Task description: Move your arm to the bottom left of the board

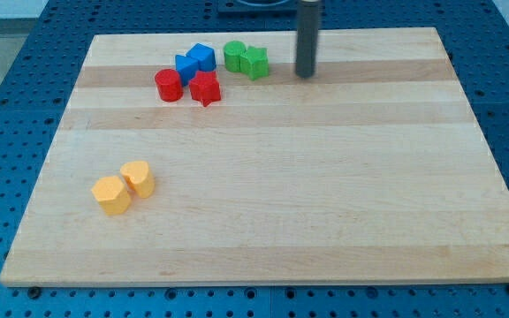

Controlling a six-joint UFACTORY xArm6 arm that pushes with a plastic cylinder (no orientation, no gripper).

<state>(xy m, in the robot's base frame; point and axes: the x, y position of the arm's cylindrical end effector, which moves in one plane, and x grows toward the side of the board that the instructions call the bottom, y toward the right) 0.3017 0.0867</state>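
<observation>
- Your arm carries no claw at all, so nothing can be said about one being wide, narrow or holding; it ends in a dark rod whose tip (305,75) rests near the view's top edge of the tabletop (325,194), right of centre.
- Your goal, the bottom-left corner of the tabletop, lies well apart from the tip, diagonally across the wood.
- Just left of the tip sit the green cylinder (234,56) and the green star (255,63), touching each other; pull toward the view's bottom first so you do not clip them.
- Further left cluster the two blue blocks (194,62), the red cylinder (168,85) and the red star (205,88); a straight diagonal looks likely to pass below them.
- The two yellow blocks (124,187), touching, stand near the target corner. I judge them the main hazard: route below them, along the view's bottom edge, or stop short.
- The rod's upper part is cut off by the view's top, so the arm itself is unseen.
- The blue and yellow blocks' exact shapes are hard to make out.
</observation>
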